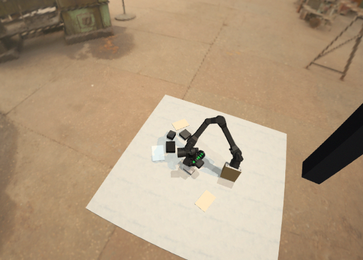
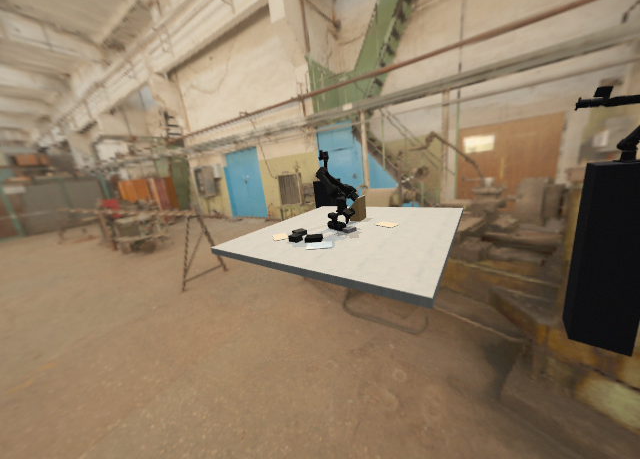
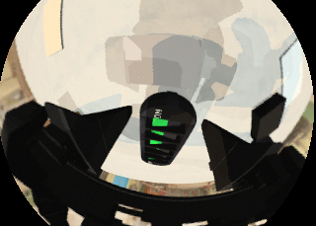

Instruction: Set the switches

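Observation:
The dark grey controller unit is on the white bench, right under my wrist, with its green switch ends showing on top. In the wrist view it sits between my fingers, seen end-on, so only some of the switches show. My gripper is open wide, with one finger on each side of the unit and a gap to each. Its underside label is hidden. I cannot tell whether the unit lies fully flat.
Three black modules lie to the left. A pale sheet and two beige cards lie flat. A small grey block sits just in front. A tan box stands at the arm's base.

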